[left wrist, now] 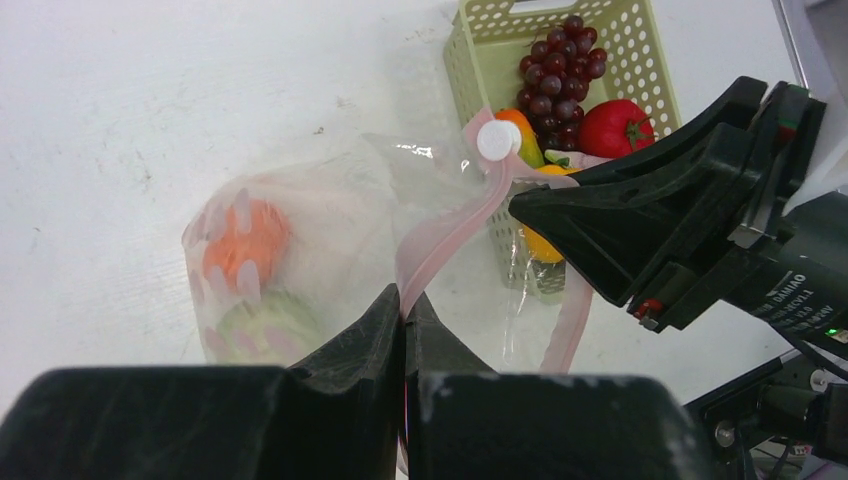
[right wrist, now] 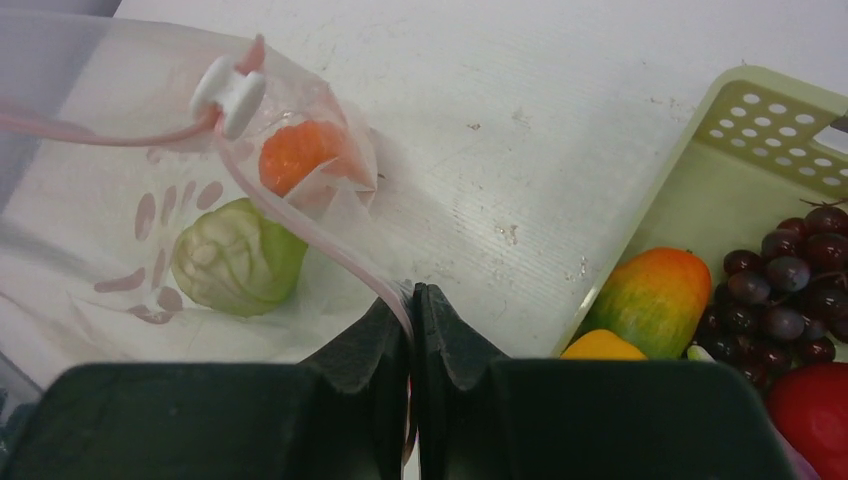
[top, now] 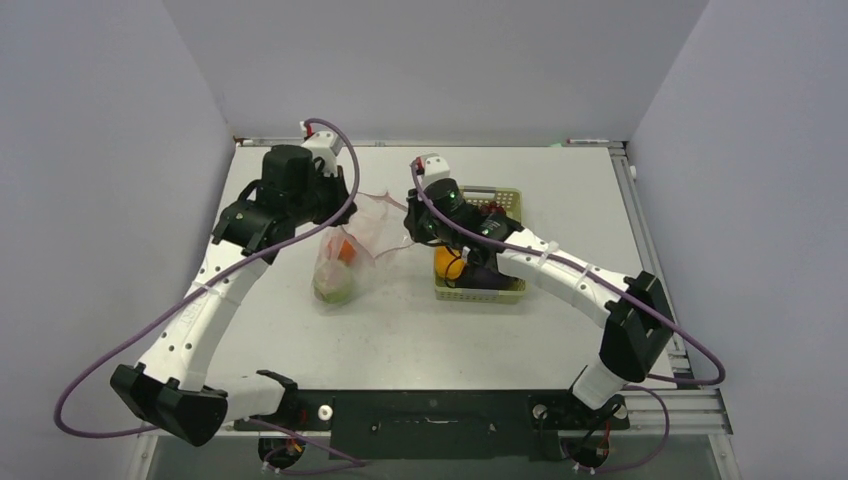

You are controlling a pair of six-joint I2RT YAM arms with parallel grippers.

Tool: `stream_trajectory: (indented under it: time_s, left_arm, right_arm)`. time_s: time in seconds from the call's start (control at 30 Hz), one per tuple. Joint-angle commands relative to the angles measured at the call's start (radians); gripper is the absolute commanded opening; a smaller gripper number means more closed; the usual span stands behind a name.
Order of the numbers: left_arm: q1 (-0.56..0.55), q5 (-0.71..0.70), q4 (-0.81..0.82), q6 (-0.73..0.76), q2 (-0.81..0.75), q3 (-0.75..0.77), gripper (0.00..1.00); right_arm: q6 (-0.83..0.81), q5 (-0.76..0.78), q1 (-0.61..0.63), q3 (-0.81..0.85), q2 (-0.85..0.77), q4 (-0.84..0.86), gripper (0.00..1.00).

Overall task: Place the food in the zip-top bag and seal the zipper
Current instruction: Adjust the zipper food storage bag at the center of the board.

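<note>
Currently, my left claw (left wrist: pixel 405 303) and right claw (right wrist: pixel 412 298) are each clamped on the zipper (left wrist: pixel 450 228) of the bag (top: pixel 372 228), which sags beside the basket (top: pixel 480 293). Film looks thin, limp, slippery; I judge the stiffer strip the sound hold.

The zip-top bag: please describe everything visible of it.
The zip-top bag is clear, crinkly plastic with pink marks, resting on the table left of the green basket. Its pink zipper, carrying a white slider, is pinched by the left gripper and the right gripper; the mouth looks open. Inside lie an orange piece and a green piece.
</note>
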Motion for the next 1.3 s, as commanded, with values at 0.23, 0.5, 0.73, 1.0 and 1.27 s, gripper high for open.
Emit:
stream_trajectory:
  time_s: [0.23,0.5,0.73,1.0,1.27]
  left_arm:
    - [-0.049,0.003,0.124,-0.009,-0.079,-0.182,0.00]
    - [-0.051,0.008,0.196,-0.010,-0.138,-0.265,0.00]
    - [-0.048,0.012,0.217,-0.005,-0.143,-0.306,0.00]
    - [-0.039,0.024,0.226,-0.007,-0.155,-0.327,0.00]
    - [-0.034,0.010,0.237,-0.013,-0.181,-0.344,0.00]
  right_arm:
    - [0.013,-0.024,-0.001,-0.111,-0.131,0.048,0.17]
    - [0.007,-0.051,0.001,-0.103,-0.165,0.048,0.37]
    - [-0.030,-0.053,-0.001,-0.086,-0.215,0.036,0.59]
    - [-0.071,0.021,-0.024,-0.047,-0.273,-0.021,0.80]
    - [-0.090,0.087,-0.124,-0.033,-0.278,-0.105,0.99]
